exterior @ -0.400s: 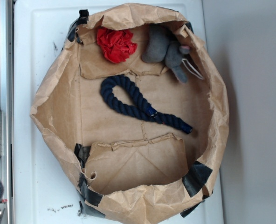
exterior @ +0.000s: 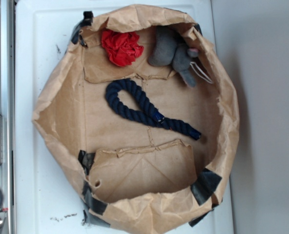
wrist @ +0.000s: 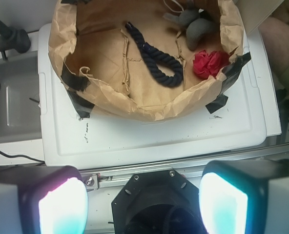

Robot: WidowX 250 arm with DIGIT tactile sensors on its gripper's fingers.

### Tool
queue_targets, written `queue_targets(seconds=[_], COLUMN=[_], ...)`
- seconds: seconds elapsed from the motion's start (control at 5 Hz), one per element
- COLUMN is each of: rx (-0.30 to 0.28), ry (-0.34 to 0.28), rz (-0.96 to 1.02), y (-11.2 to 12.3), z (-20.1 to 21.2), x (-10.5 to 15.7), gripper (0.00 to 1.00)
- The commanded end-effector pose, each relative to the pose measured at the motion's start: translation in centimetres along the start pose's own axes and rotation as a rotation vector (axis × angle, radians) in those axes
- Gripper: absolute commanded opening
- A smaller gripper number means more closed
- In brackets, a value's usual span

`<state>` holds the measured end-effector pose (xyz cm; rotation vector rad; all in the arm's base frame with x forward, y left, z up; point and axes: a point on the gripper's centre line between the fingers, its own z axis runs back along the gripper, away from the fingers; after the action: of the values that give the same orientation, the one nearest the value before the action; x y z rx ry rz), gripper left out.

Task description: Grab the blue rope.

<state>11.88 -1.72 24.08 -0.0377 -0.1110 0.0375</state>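
Roughly centred on the paper bag's (exterior: 56, 105) floor lies the blue rope (exterior: 134, 105), loop toward the bag's left side, tail running down-right to a taped end. Red crumpled cloth (exterior: 121, 46) sits above the rope against the bag's top wall, grey plush toy (exterior: 176, 52) beside it. Bag rests on a white counter (exterior: 37, 195). Gripper (wrist: 143, 204) spread wide, holding nothing, well apart from the bag.

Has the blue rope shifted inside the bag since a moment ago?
No. The blue rope lies in the same spot, below the red cloth, inside the paper bag.
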Motion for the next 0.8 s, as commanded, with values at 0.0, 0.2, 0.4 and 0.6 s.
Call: queue_targets(seconds=[0.0,0.2,0.4,0.6], rx=[-0.011,-0.011,-0.011,0.008], ry=[-0.009,-0.009,-0.009,-0.105], rz=[-0.031,-0.031,-0.031,-0.097], y=[-2.7,-2.7,-2.7,-1.5], z=[-0.1,-0.1,-0.1,-4.8], x=[7.7,7.7,7.7,9.0], gripper=[1.0,1.0,1.0,1.0])
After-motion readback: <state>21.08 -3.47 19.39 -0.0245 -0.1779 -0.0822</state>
